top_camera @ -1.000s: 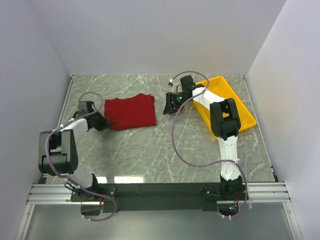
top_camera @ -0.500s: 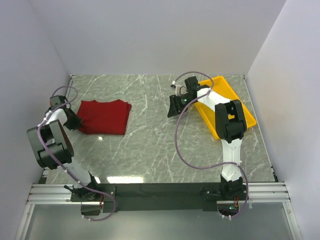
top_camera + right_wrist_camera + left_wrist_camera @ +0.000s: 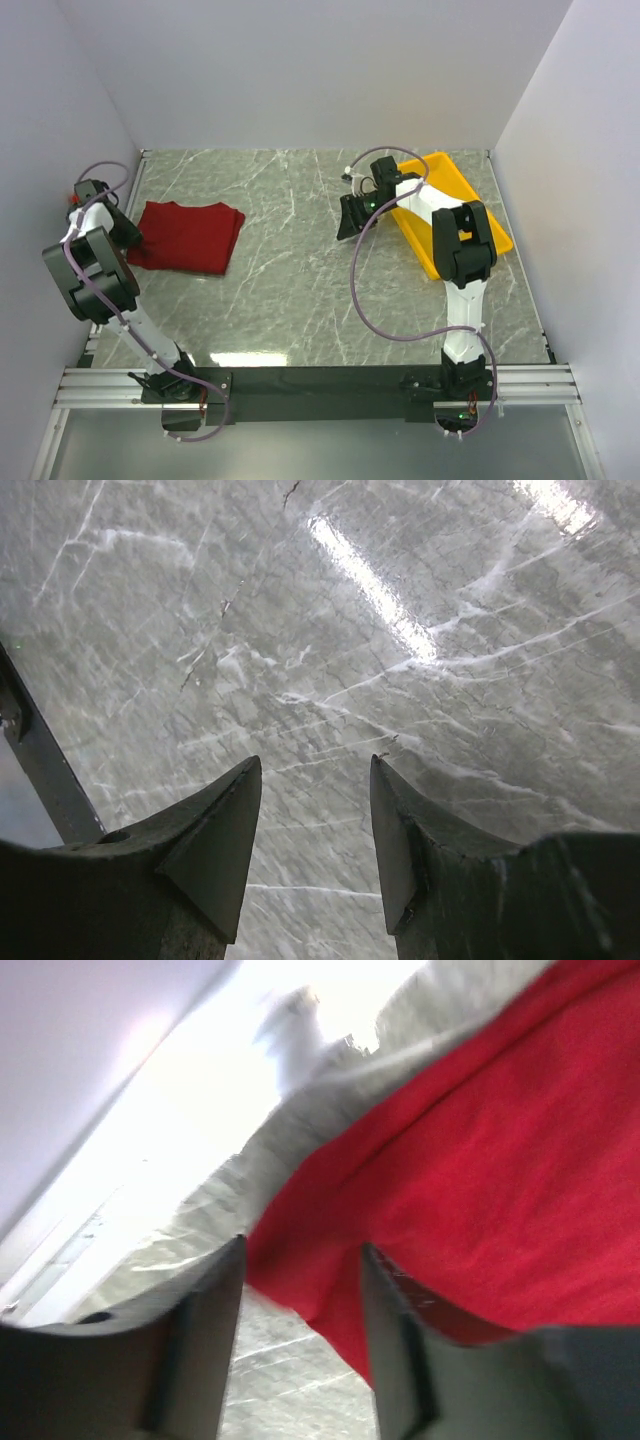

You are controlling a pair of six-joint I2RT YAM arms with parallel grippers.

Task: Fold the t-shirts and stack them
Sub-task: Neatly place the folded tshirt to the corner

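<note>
Left gripper (image 3: 127,236) at left edge of table (image 3: 300,300), fingers apart, edge of folded red t-shirt (image 3: 185,237) lies in gap, not pinched. T-shirt flat on left part of table. Right gripper (image 3: 348,220) also spread, holds nothing, low over marble, just beside yellow tray (image 3: 492,236).

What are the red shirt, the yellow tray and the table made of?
The red shirt looks like soft, matte cloth, maybe cotton: it folds and wrinkles. The yellow tray seems to be smooth plastic, with an even bright colour and a raised rim. The table looks like polished grey marble with white veins and glare, though it could be a printed surface.
</note>
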